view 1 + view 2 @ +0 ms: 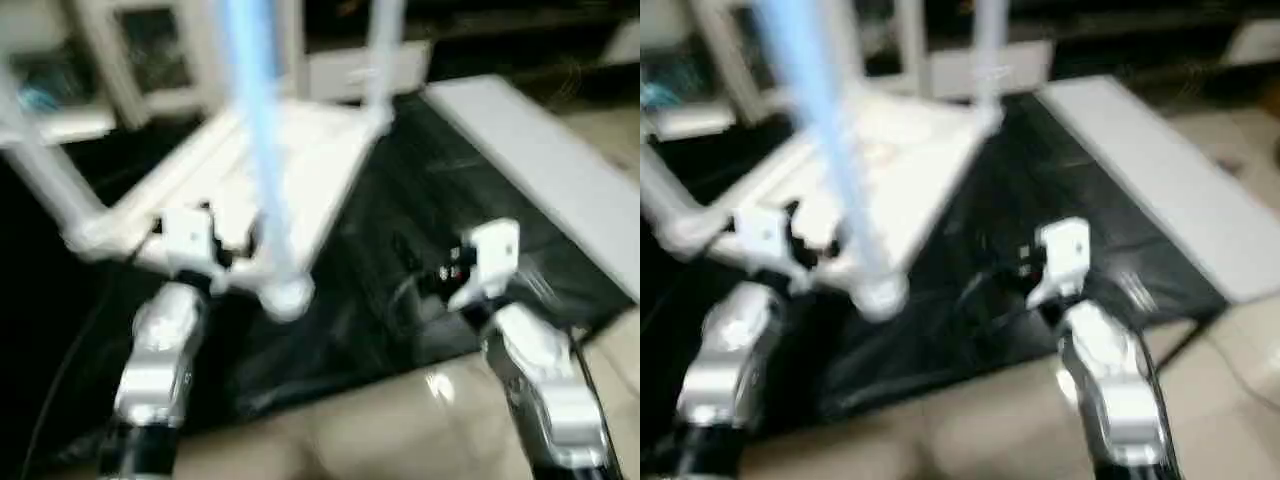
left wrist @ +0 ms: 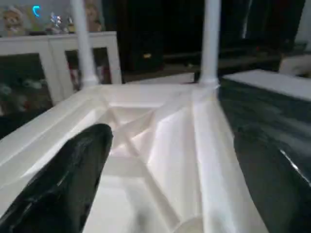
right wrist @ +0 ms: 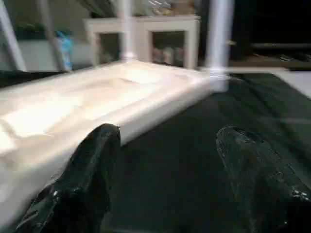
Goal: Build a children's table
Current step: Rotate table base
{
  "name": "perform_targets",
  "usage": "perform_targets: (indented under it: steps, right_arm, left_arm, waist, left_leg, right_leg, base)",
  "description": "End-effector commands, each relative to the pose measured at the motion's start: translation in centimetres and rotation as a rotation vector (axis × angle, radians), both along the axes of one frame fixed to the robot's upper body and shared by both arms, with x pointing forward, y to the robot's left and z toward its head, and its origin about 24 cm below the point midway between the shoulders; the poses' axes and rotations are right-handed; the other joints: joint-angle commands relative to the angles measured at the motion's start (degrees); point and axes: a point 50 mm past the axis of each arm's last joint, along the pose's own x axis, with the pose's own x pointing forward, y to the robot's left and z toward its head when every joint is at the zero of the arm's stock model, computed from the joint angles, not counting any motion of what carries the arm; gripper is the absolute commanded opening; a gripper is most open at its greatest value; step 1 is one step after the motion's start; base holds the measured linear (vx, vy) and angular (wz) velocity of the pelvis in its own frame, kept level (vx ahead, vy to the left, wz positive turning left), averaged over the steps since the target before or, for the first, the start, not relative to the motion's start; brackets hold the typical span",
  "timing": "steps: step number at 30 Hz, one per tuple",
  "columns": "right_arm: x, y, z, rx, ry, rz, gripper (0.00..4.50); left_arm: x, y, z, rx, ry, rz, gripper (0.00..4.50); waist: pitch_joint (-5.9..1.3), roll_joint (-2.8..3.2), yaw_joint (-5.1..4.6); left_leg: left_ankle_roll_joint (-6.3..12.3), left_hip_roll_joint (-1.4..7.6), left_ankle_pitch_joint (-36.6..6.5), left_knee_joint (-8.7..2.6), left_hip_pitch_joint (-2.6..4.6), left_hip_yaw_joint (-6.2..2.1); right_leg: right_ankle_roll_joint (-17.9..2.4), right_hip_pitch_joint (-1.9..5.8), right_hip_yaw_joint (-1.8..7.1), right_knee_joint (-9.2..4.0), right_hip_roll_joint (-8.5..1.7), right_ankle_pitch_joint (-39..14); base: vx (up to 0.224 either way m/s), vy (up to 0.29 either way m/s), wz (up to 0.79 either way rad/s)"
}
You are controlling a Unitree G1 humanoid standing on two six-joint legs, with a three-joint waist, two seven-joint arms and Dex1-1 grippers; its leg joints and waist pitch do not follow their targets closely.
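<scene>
our tabletop (image 1: 290, 170) lies ribs-up on the black desk (image 1: 420, 260), legs (image 1: 255, 140) sticking up | left gripper (image 2: 160, 160) jaws open wide over its corner | right gripper (image 3: 165, 170) jaws open, empty, beside its edge

A home-like room: white glass-door cabinets (image 2: 53, 63), open shelving (image 3: 160, 41), beige floor (image 1: 400, 420)
</scene>
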Motion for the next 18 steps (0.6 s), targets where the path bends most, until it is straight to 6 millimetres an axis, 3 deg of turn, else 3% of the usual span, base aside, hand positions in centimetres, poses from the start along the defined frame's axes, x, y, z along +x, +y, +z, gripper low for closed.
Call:
perform_targets:
  steps: [1,2,3,4,5,6,7,8,9,10,11,12,13,14,15,16,17,18]
  right_arm:
    - [0.4,1.6,0.7,0.012,-0.033,0.068,3.48]
    - [0.4,1.7,0.7,0.003,-0.035,0.075,3.48]
    - [0.4,1.8,0.6,0.002,-0.033,0.083,3.48]
    - [0.4,1.9,0.6,0.003,-0.027,0.095,3.48]
    - [0.4,2.0,0.6,0.003,-0.026,0.098,3.48]
    - [0.4,2.1,0.6,0.002,-0.023,0.104,3.48]
    - [0.4,2.1,0.6,0.002,-0.023,0.105,3.48]
    - [0.4,2.1,0.5,0.002,-0.022,0.106,3.48]
    - [0.3,2.1,0.5,0.013,-0.019,0.107,3.48]
    - [0.3,2.1,0.4,0.029,-0.013,0.107,3.48]
    - [0.3,2.0,0.4,0.035,-0.013,0.107,3.48]
    - [0.1,1.9,0.5,0.034,-0.017,0.124,3.48]
    - [0.0,1.9,0.5,0.027,-0.020,0.137,3.48]
    - [-0.1,1.9,0.5,0.025,-0.022,0.147,3.48]
    - [-0.2,1.8,0.5,0.027,-0.022,0.152,3.48]
    - [-0.2,1.8,0.6,0.032,-0.023,0.161,3.48]
    - [-0.3,1.8,0.6,0.032,-0.023,0.168,3.48]
    - [-0.8,1.5,0.8,0.036,-0.022,0.216,3.48]
  left_arm:
    - [-0.2,1.3,0.2,0.022,-0.001,0.037,4.45]
    - [-0.2,1.4,0.2,0.024,0.001,0.043,4.45]
    - [-0.3,1.5,0.2,0.028,0.001,0.047,4.45]
    - [-0.3,1.6,0.2,0.030,0.002,0.050,4.45]
    - [-0.3,1.7,0.2,0.030,0.002,0.051,4.45]
    - [-0.4,1.7,0.2,0.029,0.001,0.051,4.45]
    - [-0.4,1.7,0.2,0.030,0.002,0.052,4.45]
    - [-0.5,1.8,0.1,0.034,0.005,0.056,4.45]
    - [-0.5,1.9,0.1,0.037,0.009,0.061,4.45]
    - [-0.5,2.0,0.1,0.037,0.012,0.063,4.45]
    - [-0.6,2.1,0.0,0.039,0.016,0.066,4.45]
    - [-0.7,2.2,0.0,0.037,0.018,0.036,4.45]
    - [-0.7,2.2,-0.1,0.041,0.021,0.014,4.45]
    - [-0.7,2.1,-0.1,0.034,0.021,-0.029,4.45]
    - [-0.8,1.9,0.0,0.024,0.023,-0.090,4.45]
    - [-0.9,1.8,0.0,0.018,0.026,-0.165,4.45]
    - [-0.9,1.8,0.0,0.023,0.031,-0.198,4.45]
    - [-1.0,2.0,-0.2,0.072,0.080,-0.397,4.45]
  waist:
    - [-2.51,-2.74,3.47]
    - [-2.50,-2.39,3.67]
    - [-2.52,-0.92,4.23]
    - [-2.52,2.57,4.95]
    - [-2.14,3.59,3.89]
    - [-0.95,6.11,-0.60]
    - [-3.86,5.32,-0.55]
    - [-3.81,5.16,-0.70]
    - [-3.57,5.07,-0.67]
    - [-3.13,3.54,-1.01]
    - [-2.36,2.99,-0.70]
    - [-1.14,1.61,0.10]
    - [-0.86,0.14,1.43]
    - [-0.98,-1.21,2.43]
    - [-2.27,-1.23,3.40]
    - [-2.44,-0.96,3.95]
    - [-2.47,-1.10,4.43]
    - [-2.69,-0.24,4.68]
  left_leg:
    - [-0.98,-1.47,4.0,0.71,-7.22,1.04]
    - [-2.39,-1.35,5.9,-0.35,-6.98,1.23]
    - [-2.50,0.11,10.8,-3.98,-6.24,0.97]
    - [2.86,2.52,14.4,-8.74,-5.05,0.19]
    - [4.24,3.83,12.0,-10.70,-3.47,-0.55]
    - [16.19,3.90,2.5,-14.66,0.55,-9.34]
    - [25.09,4.99,1.7,-11.94,7.36,-13.96]
    - [25.57,5.98,2.3,-12.14,7.06,-15.31]
    - [23.02,4.24,6.3,-11.99,6.68,-15.43]
    - [19.00,4.55,7.2,-13.10,5.02,-13.34]
    - [17.41,4.45,6.0,-14.39,3.28,-12.52]
    - [12.27,5.24,-2.0,-16.30,0.53,-8.26]
    - [9.08,3.62,-8.0,-15.67,-0.30,-5.77]
    - [7.27,2.64,-10.4,-12.83,-0.66,-4.44]
    - [1.82,0.27,-2.7,-4.87,-1.91,-2.06]
    - [-2.39,0.77,6.7,-6.35,-3.08,-2.50]
    - [-3.59,0.60,10.3,-7.29,-2.93,-1.96]
    - [-5.43,1.19,12.9,-8.88,-2.30,-1.23]
  right_leg:
    - [4.0,8.23,5.79,-8.99,-5.82,20.5]
    - [2.5,8.46,4.60,-9.01,-5.16,23.3]
    - [-0.2,7.78,2.19,-10.22,-4.16,21.2]
    - [-0.7,8.33,-2.69,-12.54,-5.52,12.2]
    - [-0.6,8.25,-4.79,-12.84,-4.50,7.2]
    - [0.7,5.33,-10.53,-1.87,4.17,-2.9]
    - [-1.1,-1.43,-6.44,2.21,5.11,-11.0]
    - [-0.9,-2.70,-4.78,3.48,4.12,-9.3]
    - [0.7,-4.27,-3.36,4.29,3.98,-5.6]
    - [2.9,-4.63,-1.90,4.65,3.40,0.7]
    - [3.0,-4.09,-1.06,4.45,3.08,3.4]
    - [1.7,-3.33,0.13,2.44,1.65,9.6]
    - [0.3,-2.71,2.13,-4.08,-0.58,12.6]
    - [0.8,-2.88,5.36,-8.56,-4.10,8.0]
    - [0.7,0.52,10.03,-10.39,-10.09,-1.3]
    - [0.5,0.96,7.69,-8.16,-7.71,8.5]
    - [-0.4,0.37,6.07,-7.62,-5.40,15.5]
    - [-2.7,-0.28,3.92,-6.72,-2.11,24.6]
  base:
    - [0.172,-0.031,0.10]
    - [0.129,-0.035,-0.07]
    - [0.129,-0.035,-0.07]
    - [0.143,0.013,0.06]
    - [0.186,0.077,0.03]
    - [0.186,0.077,0.03]
    - [0.204,0.063,0.28]
    - [0.164,0.027,0.72]
    - [0.164,0.027,0.72]
    - [0.113,0.028,0.57]
    - [0.085,0.006,0.35]
    - [0.085,0.006,0.35]
    - [0.034,-0.068,0.27]
    - [0.050,-0.103,0.24]
    - [0.050,-0.103,0.24]
    - [0.070,-0.078,0.05]
    - [0.000,0.000,0.00]
    - [0.000,0.000,0.00]
